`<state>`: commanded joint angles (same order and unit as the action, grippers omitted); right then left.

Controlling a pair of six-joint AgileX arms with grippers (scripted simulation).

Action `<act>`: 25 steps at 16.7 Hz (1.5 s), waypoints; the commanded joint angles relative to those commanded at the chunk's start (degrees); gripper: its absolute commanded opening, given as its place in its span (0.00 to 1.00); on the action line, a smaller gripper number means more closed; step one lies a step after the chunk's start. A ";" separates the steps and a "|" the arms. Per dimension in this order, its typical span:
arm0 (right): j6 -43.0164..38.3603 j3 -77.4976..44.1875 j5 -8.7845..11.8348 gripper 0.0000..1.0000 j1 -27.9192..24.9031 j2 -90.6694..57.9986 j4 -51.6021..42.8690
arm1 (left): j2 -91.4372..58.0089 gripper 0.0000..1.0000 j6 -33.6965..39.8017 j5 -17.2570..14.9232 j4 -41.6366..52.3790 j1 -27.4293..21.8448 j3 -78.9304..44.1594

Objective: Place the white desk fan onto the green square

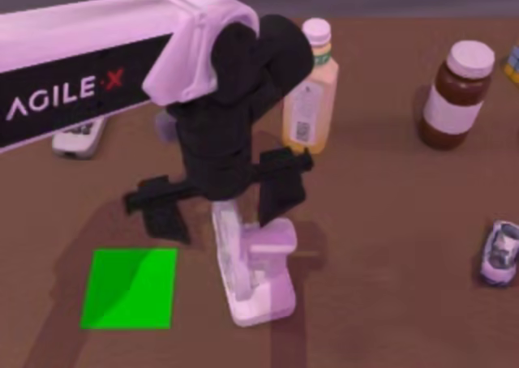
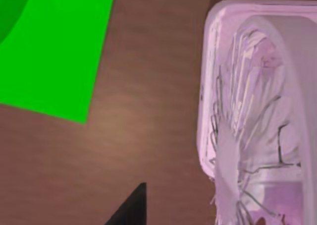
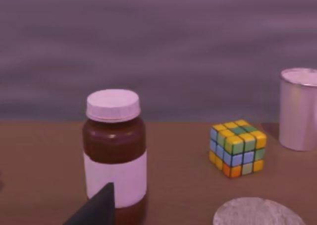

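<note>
The white desk fan (image 1: pixel 253 272) stands on the brown table just right of the green square (image 1: pixel 130 288), apart from it, with its grilled disc upright. My left gripper (image 1: pixel 223 206) hangs open above the fan's far end, its dark fingers (image 1: pixel 165 212) spread to either side of the disc and touching nothing. In the left wrist view the fan (image 2: pixel 252 116) fills one side and the green square (image 2: pixel 49 46) lies across a strip of bare table; one fingertip (image 2: pixel 131 209) shows. My right arm is out of the top view; one of its fingers (image 3: pixel 99 207) shows, with nothing held.
A peach bottle (image 1: pixel 310 88) stands right behind the left arm. A brown jar (image 1: pixel 456 96) is at the back right, a grey remote (image 1: pixel 79 137) at the back left, a small toy car (image 1: pixel 499 253) at the right edge. The right wrist view shows a colour cube (image 3: pixel 237 148) and a metal can (image 3: pixel 298 108).
</note>
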<state>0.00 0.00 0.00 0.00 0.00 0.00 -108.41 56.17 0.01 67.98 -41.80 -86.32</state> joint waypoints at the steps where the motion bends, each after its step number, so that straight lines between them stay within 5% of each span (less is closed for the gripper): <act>1: 0.00 0.00 0.00 1.00 0.00 0.00 0.00 | 0.00 0.55 0.00 0.00 0.00 0.00 0.00; 8: 0.00 0.00 0.00 1.00 0.00 0.00 0.00 | 0.00 0.02 0.00 0.00 0.00 0.00 0.00; 18: 0.00 0.00 0.00 1.00 0.00 0.00 0.00 | 0.36 0.00 -0.10 0.02 0.24 0.03 -0.31; 25: 0.00 0.00 0.00 1.00 0.00 0.00 0.00 | 0.71 0.00 0.07 0.03 10.43 0.97 -10.05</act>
<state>0.00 0.00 0.00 0.00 0.00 0.00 -107.70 56.23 0.03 78.41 -40.83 -96.37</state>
